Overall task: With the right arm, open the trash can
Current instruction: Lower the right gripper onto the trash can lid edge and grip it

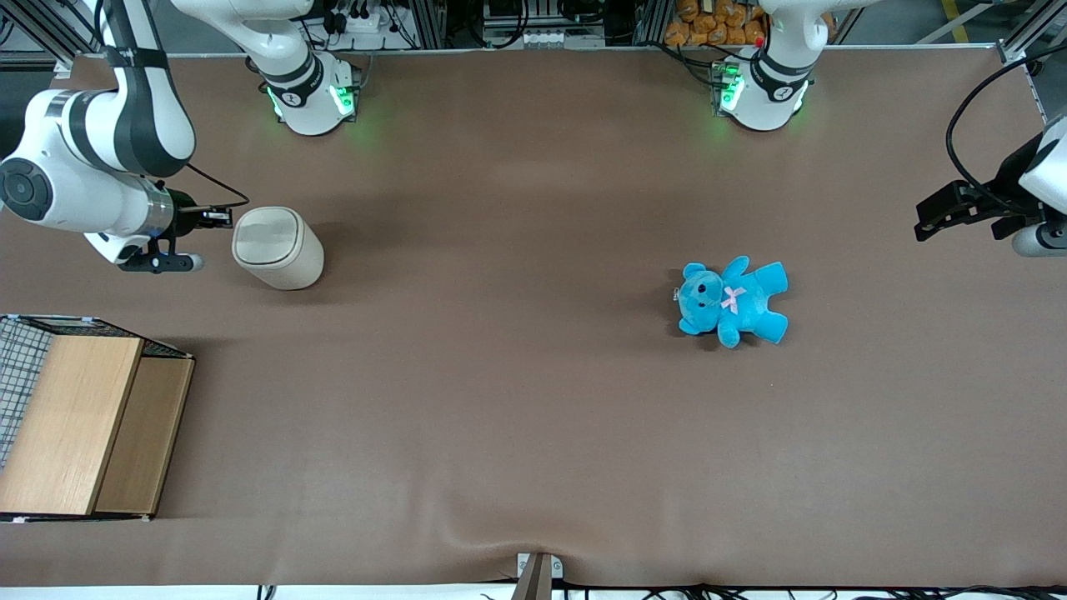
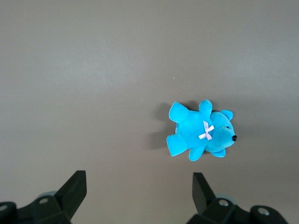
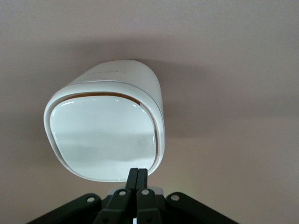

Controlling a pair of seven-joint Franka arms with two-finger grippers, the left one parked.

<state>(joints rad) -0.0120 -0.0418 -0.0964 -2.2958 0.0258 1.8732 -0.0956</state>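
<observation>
The cream-white trash can point(image 1: 279, 247) stands on the brown table toward the working arm's end, its rounded-square lid point(image 1: 262, 235) down. In the right wrist view the lid point(image 3: 105, 140) lies nearly flat, with a thin tan slit showing along one edge of the trash can point(image 3: 126, 77). My right arm point(image 1: 92, 158) reaches in sideways. Its gripper point(image 1: 225, 217) is shut, with nothing between the fingers, and its tips point(image 3: 138, 171) sit at the lid's rim, just above it.
A blue teddy point(image 1: 733, 300) lies on the table toward the parked arm's end, also seen as the blue teddy point(image 2: 201, 130) in the left wrist view. A wooden box point(image 1: 83, 425) beside a wire basket point(image 1: 17, 358) stands nearer the front camera than the trash can.
</observation>
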